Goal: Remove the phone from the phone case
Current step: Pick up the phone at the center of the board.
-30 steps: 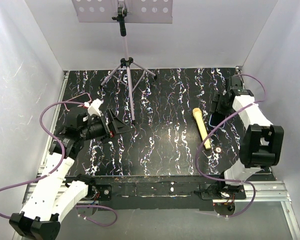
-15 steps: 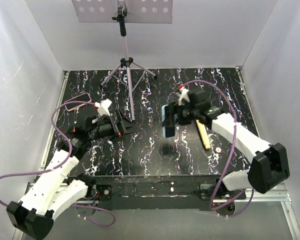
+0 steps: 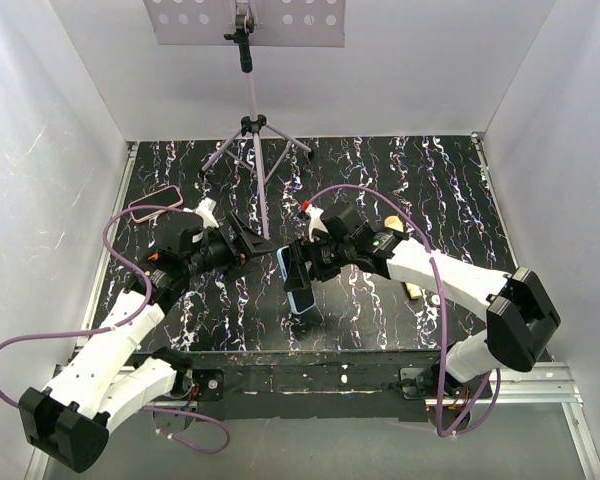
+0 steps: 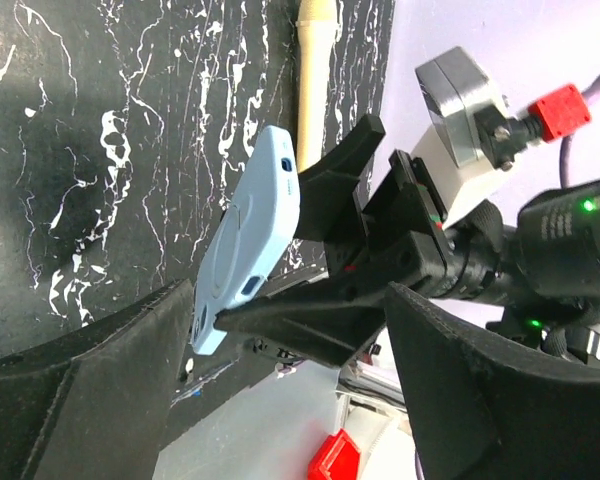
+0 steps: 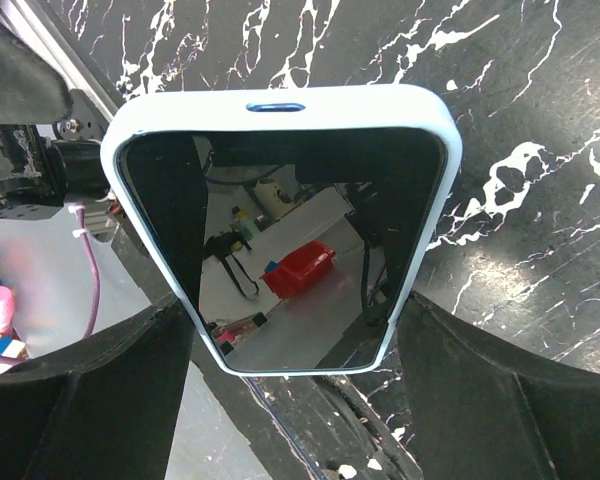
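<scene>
A phone in a light blue case (image 3: 298,282) is held upright in the air over the middle of the black marbled table (image 3: 380,170). My right gripper (image 3: 308,262) is shut on its long edges. The right wrist view shows the dark screen (image 5: 280,220) facing the camera between the fingers (image 5: 90,400). My left gripper (image 3: 252,238) is open and empty just left of the phone, not touching it. The left wrist view shows the case's blue back (image 4: 248,240) beyond my left gripper (image 4: 290,390), with the right gripper's black fingers (image 4: 330,195) clamped on it.
A tripod stand (image 3: 255,140) with a perforated plate stands at the back centre. A beige stick (image 3: 412,288) lies on the table under the right arm and shows in the left wrist view (image 4: 315,60). White walls close in left, right and back.
The right arm swung from the far right to the table's middle, carrying the cased phone leftward and higher. The left gripper moved right, toward the phone.
</scene>
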Action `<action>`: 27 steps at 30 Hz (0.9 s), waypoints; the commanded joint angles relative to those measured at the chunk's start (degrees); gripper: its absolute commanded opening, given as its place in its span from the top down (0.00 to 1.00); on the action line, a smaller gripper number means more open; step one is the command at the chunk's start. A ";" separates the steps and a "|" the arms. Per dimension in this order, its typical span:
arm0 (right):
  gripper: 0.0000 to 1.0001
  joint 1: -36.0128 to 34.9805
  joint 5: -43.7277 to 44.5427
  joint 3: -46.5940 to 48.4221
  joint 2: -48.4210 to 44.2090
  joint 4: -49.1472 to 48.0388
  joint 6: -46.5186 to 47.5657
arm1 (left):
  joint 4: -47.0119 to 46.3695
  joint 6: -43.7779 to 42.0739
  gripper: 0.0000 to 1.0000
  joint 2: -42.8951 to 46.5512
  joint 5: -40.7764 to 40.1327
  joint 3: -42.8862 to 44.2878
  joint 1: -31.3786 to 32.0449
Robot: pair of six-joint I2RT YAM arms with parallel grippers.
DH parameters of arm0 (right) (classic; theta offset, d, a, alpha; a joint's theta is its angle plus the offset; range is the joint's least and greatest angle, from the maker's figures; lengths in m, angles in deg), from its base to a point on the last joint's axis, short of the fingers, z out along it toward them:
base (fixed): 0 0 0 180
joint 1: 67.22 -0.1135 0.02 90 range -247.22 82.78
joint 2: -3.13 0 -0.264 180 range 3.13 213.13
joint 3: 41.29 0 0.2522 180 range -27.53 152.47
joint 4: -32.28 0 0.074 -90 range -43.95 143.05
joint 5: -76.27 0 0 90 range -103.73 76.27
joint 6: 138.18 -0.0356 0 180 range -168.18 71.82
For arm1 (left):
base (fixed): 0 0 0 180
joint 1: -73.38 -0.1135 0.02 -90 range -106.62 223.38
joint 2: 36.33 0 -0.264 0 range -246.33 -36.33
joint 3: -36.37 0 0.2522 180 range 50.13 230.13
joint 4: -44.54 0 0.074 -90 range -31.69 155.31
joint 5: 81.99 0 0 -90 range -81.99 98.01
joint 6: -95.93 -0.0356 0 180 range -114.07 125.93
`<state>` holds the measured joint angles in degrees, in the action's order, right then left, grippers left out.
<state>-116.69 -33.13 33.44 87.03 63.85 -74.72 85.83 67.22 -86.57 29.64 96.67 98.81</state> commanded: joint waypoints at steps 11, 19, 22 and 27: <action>0.99 -2.91 2.26 7.40 -2.07 -2.69 -2.02 | -3.18 -0.57 0.34 -6.09 -4.49 1.44 4.27; 0.99 -4.23 3.31 9.95 -1.81 -0.67 -2.37 | -4.94 -2.06 0.49 -10.40 -4.93 2.76 6.74; 0.99 -4.58 4.19 10.40 -1.37 -0.23 -2.63 | -5.47 -2.59 0.59 -11.20 -4.58 3.47 6.91; 0.99 -4.67 4.64 11.36 -0.75 1.80 -3.34 | -8.71 -1.88 0.85 -12.16 -1.86 2.15 7.00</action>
<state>-120.98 -27.93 40.67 87.09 67.96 -76.86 80.50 65.21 -98.39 26.25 97.98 105.60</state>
